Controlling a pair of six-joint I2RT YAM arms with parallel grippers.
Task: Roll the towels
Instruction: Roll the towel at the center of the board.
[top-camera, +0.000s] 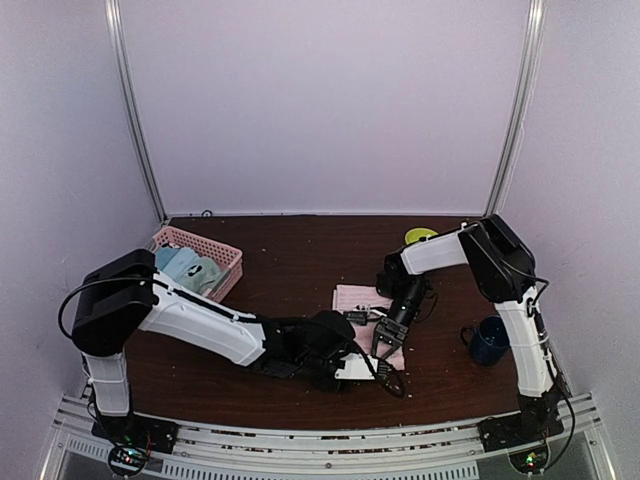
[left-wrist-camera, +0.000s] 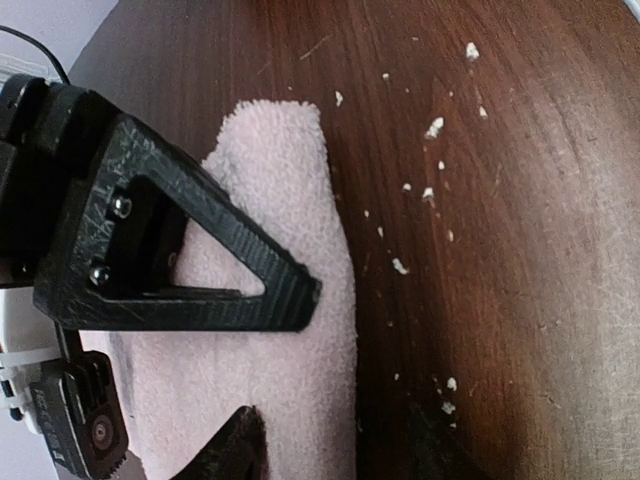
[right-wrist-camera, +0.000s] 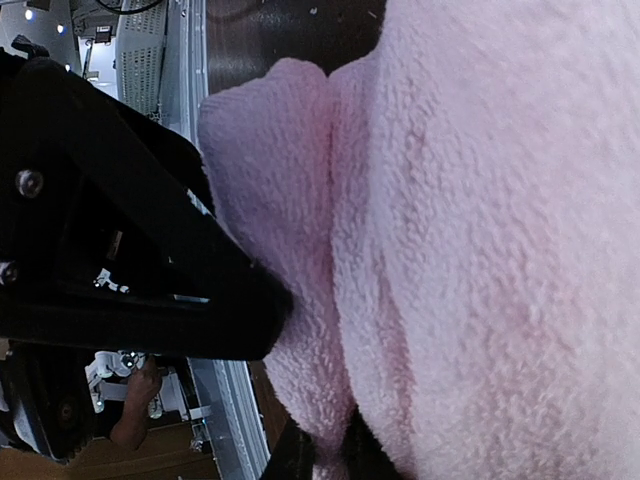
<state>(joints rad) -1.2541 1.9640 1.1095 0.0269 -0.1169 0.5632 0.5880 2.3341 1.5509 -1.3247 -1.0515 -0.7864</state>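
**Both pincers on the pale pink towel, mid-worktop**

You have the dark wooden worktop (top-camera: 300, 250) spread across the lower half of the overhead view. Your left arm (top-camera: 200, 325) lies low across it from its base towards the middle. Your right arm (top-camera: 520, 300) folds back at the elbow and comes down to the same place.

The pink basket (top-camera: 232, 262) sits at the far left, well apart from both pincers. It holds soft rolled cloths (top-camera: 190, 268) in bluish and greenish tones, too small for you to tell one from another.

The pale pink towel (top-camera: 352, 296) lies just right of centre. Its far part is flat on the wood and its near edge is under the two pincers.

Your left pincer (left-wrist-camera: 280, 355) has its fingers standing apart astride that near edge, with towel between them. You cannot tell whether they press on it.

Your right pincer (right-wrist-camera: 295, 375) is clenched on a raised fold of the pale pink towel, which bulges out past its fingers.

A dark blue mug (top-camera: 490, 340) stands near the right arm. A small yellow-green object (top-camera: 420, 236) sits at the back edge, right of centre. White crumbs (left-wrist-camera: 433, 127) dot the bare wood beside the towel.
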